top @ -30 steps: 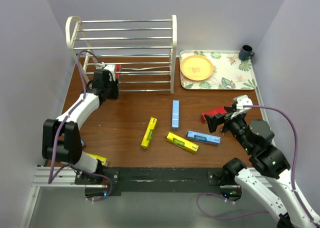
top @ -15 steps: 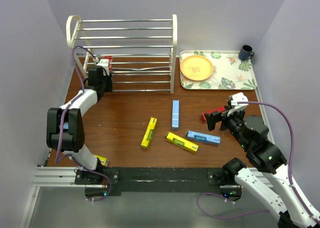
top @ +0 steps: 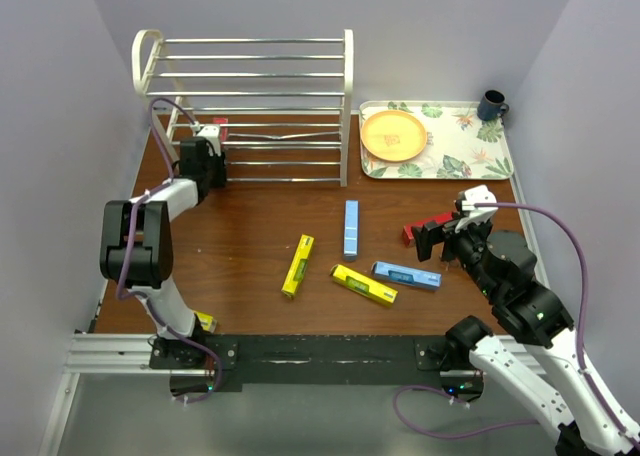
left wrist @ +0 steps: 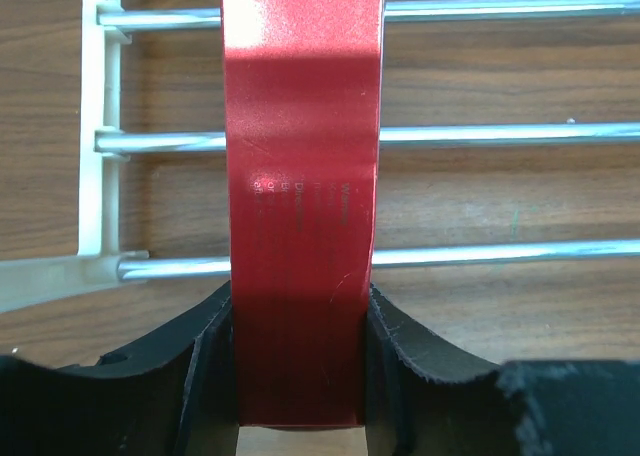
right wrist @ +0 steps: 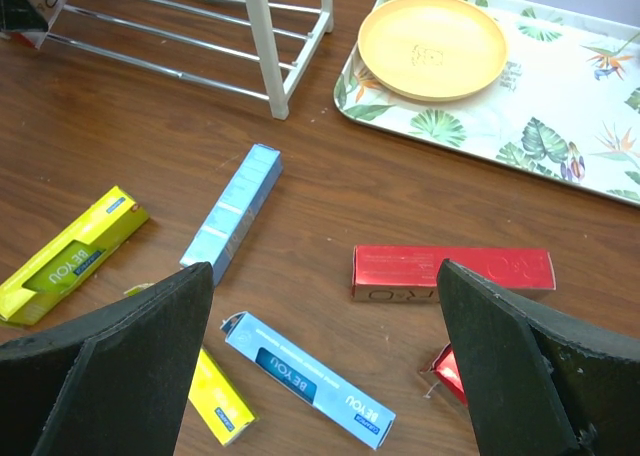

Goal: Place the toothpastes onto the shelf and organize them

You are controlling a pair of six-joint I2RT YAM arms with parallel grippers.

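My left gripper [top: 211, 142] is shut on a red toothpaste [left wrist: 300, 176], which reaches out over the bottom bars of the white wire shelf [top: 245, 96] at its left end. Both fingers [left wrist: 400, 356] press the carton's sides, and the bars [left wrist: 500, 133] run beneath it. Open wide, my right gripper [right wrist: 325, 366] hovers over loose cartons: a red one [right wrist: 452, 271], a second red corner [right wrist: 450, 371], two light blue [right wrist: 232, 212] [right wrist: 305, 378] and two yellow [right wrist: 70, 255] [right wrist: 215, 396]. Another yellow carton [top: 203, 321] lies by the left arm's base.
A floral tray [top: 470, 151] with an orange plate [top: 394, 135] sits at the back right, and a dark mug [top: 491, 105] stands at its far corner. Purple walls close in on both sides. The shelf's right end frame [right wrist: 265, 36] stands near the tray.
My left gripper has carried the red toothpaste back and a little left, in over the shelf's lowest bars. The right gripper shifted slightly and stays open.
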